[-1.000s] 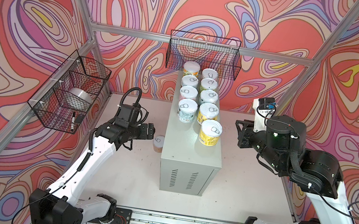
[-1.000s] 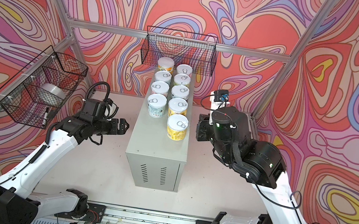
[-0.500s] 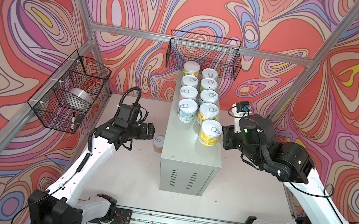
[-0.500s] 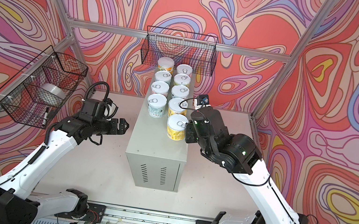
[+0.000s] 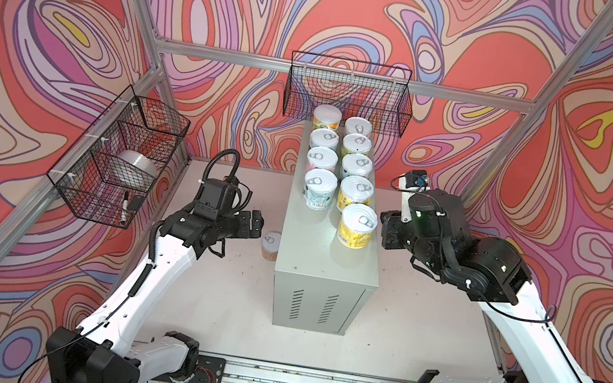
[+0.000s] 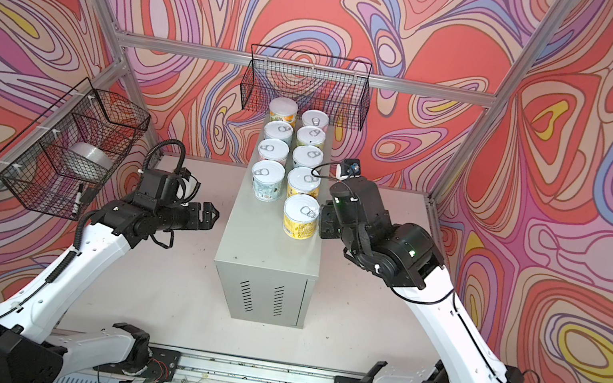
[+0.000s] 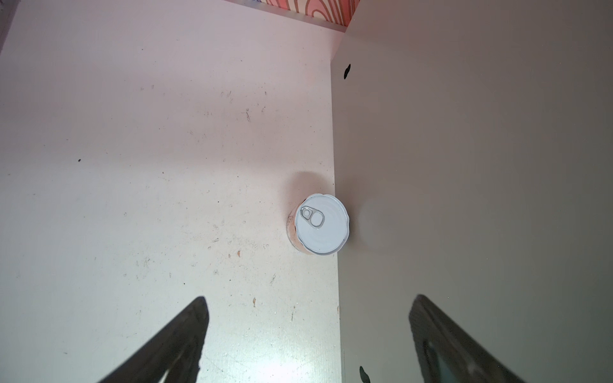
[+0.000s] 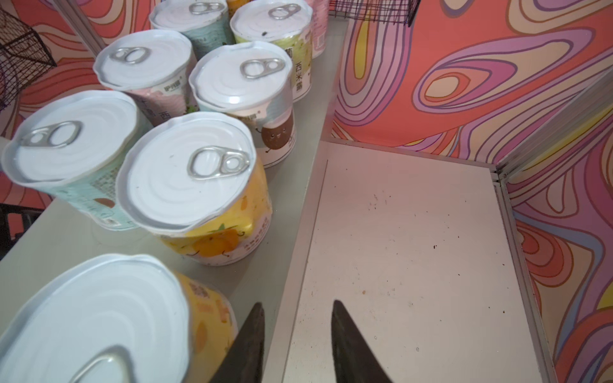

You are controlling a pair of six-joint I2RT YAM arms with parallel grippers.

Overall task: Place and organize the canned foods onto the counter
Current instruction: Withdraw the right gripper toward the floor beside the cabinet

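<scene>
Hovering at centre-left of a top view, the left gripper (image 5: 254, 221) has its fingers spread wide and empty. Just beside it the last can (image 5: 271, 242) stands on the white tabletop (image 5: 236, 299), against the counter (image 5: 306, 256), whose top holds nine cans. That tight fit is the risk: a finger could strike the cabinet wall or tip the can. The right gripper (image 8: 298, 308), nearly closed on nothing, hangs beside the front yellow can (image 5: 357, 226).

Ten cans (image 5: 358, 226), two wire baskets (image 5: 348, 94), one counter (image 5: 322, 288), one silver roll (image 5: 136, 168).
</scene>
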